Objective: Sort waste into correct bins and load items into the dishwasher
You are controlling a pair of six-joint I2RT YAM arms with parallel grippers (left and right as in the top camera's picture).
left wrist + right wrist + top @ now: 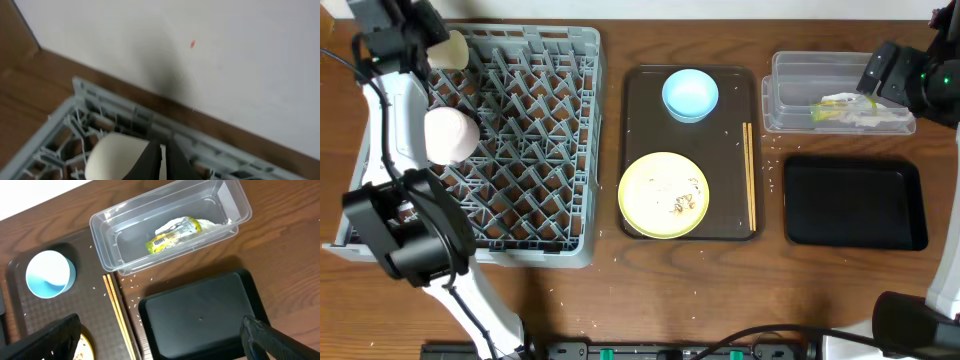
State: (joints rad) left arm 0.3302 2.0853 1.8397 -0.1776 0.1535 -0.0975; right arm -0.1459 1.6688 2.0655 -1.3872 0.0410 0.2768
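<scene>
White cup pinched by closed left gripper.

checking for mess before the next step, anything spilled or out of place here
Yes: beige rice-like crumbs lie scattered on the table between the brown tray and the clear tub, with more on the yellow plate.

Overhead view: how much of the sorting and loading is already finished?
Done: the snack wrapper lies in the clear tub, and the white bowl sits in the dish rack. In hand: the left jaws are shut on the white cup at the rack's corner. Left: the blue bowl and the yellow plate, with crumbs, are on the brown tray.
</scene>
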